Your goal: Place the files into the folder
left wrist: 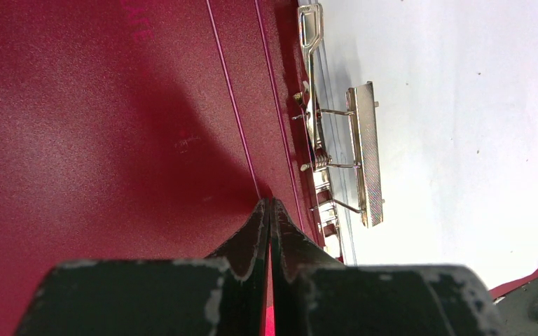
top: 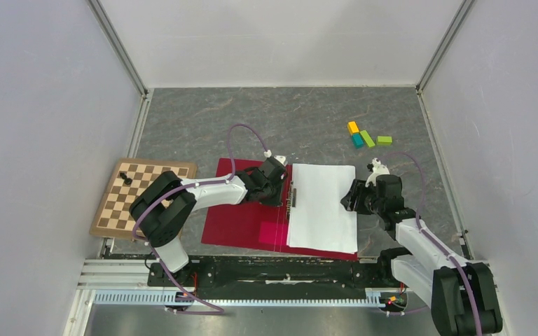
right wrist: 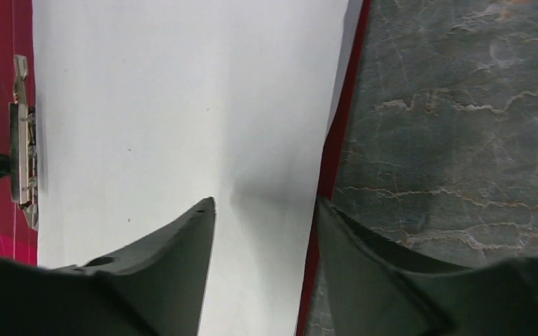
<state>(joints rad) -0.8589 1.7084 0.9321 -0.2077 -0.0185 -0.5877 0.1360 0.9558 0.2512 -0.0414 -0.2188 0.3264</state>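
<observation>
files (top: 322,206) lie in the open folder (top: 238,224)
right gripper (right wrist: 265,203), jaws apart, straddles their right edge; left gripper (left wrist: 271,204), pinched closed, sits left of them.

folder (top: 242,217) is laid open on table (top: 252,119), centre, near side | files (top: 322,206) are laid on its right half | clip (top: 294,197) is set along files' left edge | chessboard (top: 143,196) is placed just left of folder | blocks (top: 368,136) are grouped far right

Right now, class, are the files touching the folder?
Touching. The top view shows the files lying flat on the right half of the open folder.
</observation>
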